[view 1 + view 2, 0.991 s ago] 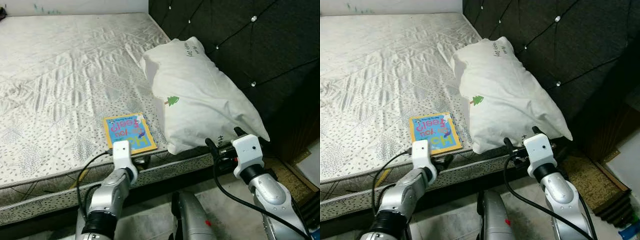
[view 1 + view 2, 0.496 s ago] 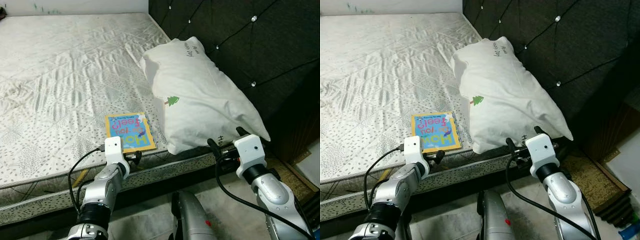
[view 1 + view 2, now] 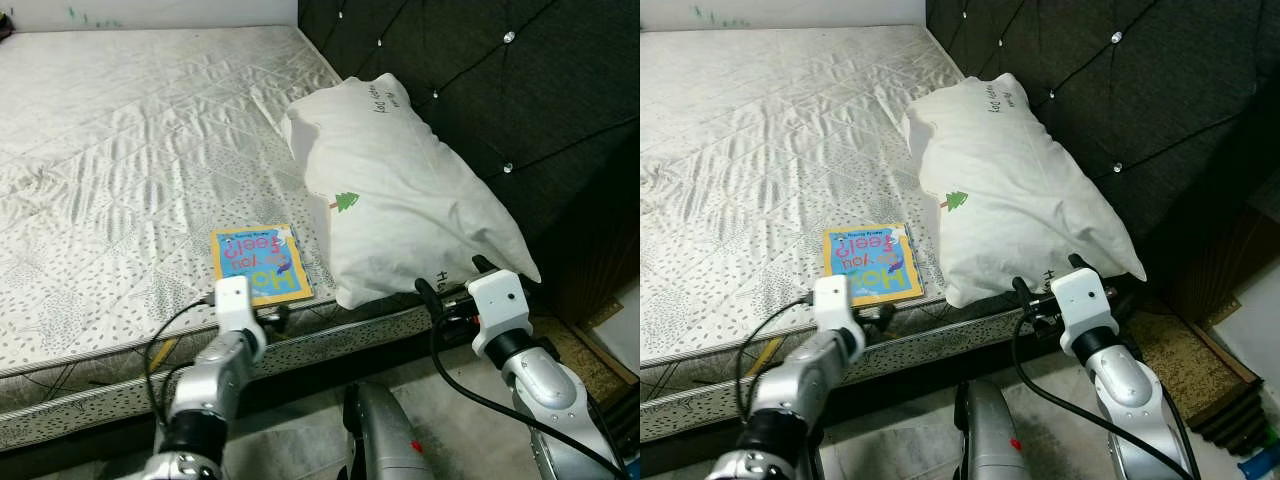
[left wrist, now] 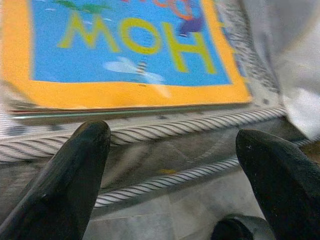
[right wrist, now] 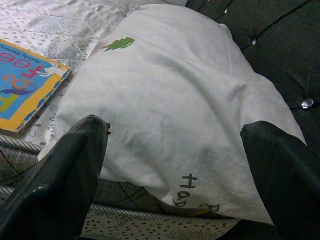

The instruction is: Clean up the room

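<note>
A blue book with a yellow border (image 3: 260,262) lies flat near the front edge of the mattress (image 3: 120,150). My left gripper (image 4: 180,165) is open, level with the mattress edge, just short of the book's (image 4: 125,50) near edge. A white pillow (image 3: 400,190) with a small green tree print leans against the dark headboard (image 3: 500,90), its corner hanging over the mattress edge. My right gripper (image 5: 175,175) is open in front of the pillow's (image 5: 175,100) lower corner, with nothing between its fingers.
The dark tufted headboard stands along the right. A grey floor (image 3: 300,440) runs below the bed frame. A brown mat (image 3: 1180,360) lies on the floor at the right, beside the bed.
My left arm moved to the left and slightly forward, then came partly back to the right. The right arm has barely moved.
</note>
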`<state>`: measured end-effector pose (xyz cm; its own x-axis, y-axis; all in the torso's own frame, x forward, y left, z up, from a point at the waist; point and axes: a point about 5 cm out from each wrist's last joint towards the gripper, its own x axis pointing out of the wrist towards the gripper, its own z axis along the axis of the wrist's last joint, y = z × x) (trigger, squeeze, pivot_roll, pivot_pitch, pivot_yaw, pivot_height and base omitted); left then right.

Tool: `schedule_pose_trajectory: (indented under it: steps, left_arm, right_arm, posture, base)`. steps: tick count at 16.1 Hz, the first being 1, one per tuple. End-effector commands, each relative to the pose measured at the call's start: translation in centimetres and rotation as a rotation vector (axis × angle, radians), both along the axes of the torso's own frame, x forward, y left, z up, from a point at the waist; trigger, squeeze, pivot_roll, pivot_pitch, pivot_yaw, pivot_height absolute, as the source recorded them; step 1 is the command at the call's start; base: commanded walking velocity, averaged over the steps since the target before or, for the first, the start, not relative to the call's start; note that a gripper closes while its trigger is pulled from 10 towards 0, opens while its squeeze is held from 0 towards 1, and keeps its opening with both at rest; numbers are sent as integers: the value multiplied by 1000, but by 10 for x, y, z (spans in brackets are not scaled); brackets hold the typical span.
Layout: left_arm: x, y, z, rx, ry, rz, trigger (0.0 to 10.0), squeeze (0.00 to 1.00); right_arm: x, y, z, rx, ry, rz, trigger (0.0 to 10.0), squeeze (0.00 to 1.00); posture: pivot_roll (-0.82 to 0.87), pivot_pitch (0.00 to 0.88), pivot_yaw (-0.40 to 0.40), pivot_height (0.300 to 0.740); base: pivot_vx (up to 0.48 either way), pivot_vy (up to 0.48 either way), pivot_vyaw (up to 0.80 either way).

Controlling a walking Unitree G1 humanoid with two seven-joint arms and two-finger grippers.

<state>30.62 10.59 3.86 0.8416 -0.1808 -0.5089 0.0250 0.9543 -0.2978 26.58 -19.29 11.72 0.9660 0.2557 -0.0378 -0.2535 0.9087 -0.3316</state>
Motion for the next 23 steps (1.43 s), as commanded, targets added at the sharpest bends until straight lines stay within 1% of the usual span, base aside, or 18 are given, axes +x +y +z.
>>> schedule_pose_trajectory:
  steps: [1,2,3,5,6,7,8,11,12,14,15,16,17,18,19,21,22,23]
  left_arm:
    - [-3,-7,2,5,-9,-35,10000,1000]
    - [-4,-10,5,24,-29,-56,10000,1000]
    - [-5,-12,11,73,-87,-88,10000,1000]
    - [-1,-7,28,135,-233,-86,10000,1000]
    - [0,-4,35,142,-292,-72,10000,718]
    - [1,1,45,112,-358,-43,10000,188]
    - [1,5,49,121,-387,-43,10000,0]
    - [-2,43,67,248,-532,-36,10000,0]
    - [-1,51,71,280,-554,-19,10000,0]
    - [2,79,86,449,-609,72,10000,0]
    - [-1,87,90,504,-640,115,10000,0]
    - [-7,89,93,477,-690,110,10000,0]
    - [-9,90,92,477,-702,112,10000,0]
    - [-20,87,85,484,-704,136,10000,0]
    - [-24,85,78,475,-691,151,10000,0]
    - [-22,88,77,452,-686,201,10000,0]
    - [-11,100,85,472,-705,271,10000,0]
    - [-8,104,88,476,-709,291,10000,0]
  right_arm:
    - [2,-1,2,-5,-10,-1,10000,0]
    - [3,0,1,-1,-11,0,10000,0]
    - [6,6,0,14,-15,6,10000,0]
    - [14,18,0,58,-23,16,10000,0]
    - [17,22,-1,98,-14,12,10000,0]
    - [22,29,-4,161,12,7,10000,0]
    - [25,32,-4,182,18,7,10000,0]
    - [40,51,-6,244,15,28,10000,0]
    - [43,52,-5,257,12,19,10000,0]
    - [54,53,-1,313,8,-18,10000,0]
    - [58,54,1,332,1,-20,10000,0]
    - [62,57,5,361,-13,-25,10000,0]
    - [65,58,6,368,-18,-29,10000,0]
    - [66,60,7,418,-23,-34,10000,0]
    - [66,61,10,449,-44,-27,10000,0]
    - [67,63,14,470,-66,-28,10000,0]
    - [72,63,23,510,-82,-40,10000,0]
    - [74,63,25,513,-90,-37,10000,0]
  posture:
    - [-170,44,-79,550]
    - [-157,42,-78,550]
    - [-136,38,-75,550]
    - [-101,25,-65,550]
    - [-88,19,-61,550]
    - [-63,7,-57,550]
    - [-45,0,-54,550]
    - [4,0,-34,550]
    - [11,0,-30,550]
    - [36,0,-31,550]
    - [42,0,-31,550]
    - [40,0,-28,550]
    - [39,0,-27,550]
    - [35,0,-24,550]
    - [35,0,-24,550]
    - [30,0,-23,555]
    - [30,0,-26,569]
    - [32,0,-26,574]
  base:
    - [0,0,0]
    - [0,0,0]
    - [0,0,0]
    - [0,0,0]
    - [0,0,0]
    - [0,0,0]
    - [0,0,0]
    - [0,0,0]
    - [0,0,0]
    - [0,0,0]
    - [0,0,0]
    - [0,0,0]
    - [0,0,0]
    - [0,0,0]
    - [0,0,0]
    - [0,0,0]
    - [0,0,0]
    - [0,0,0]
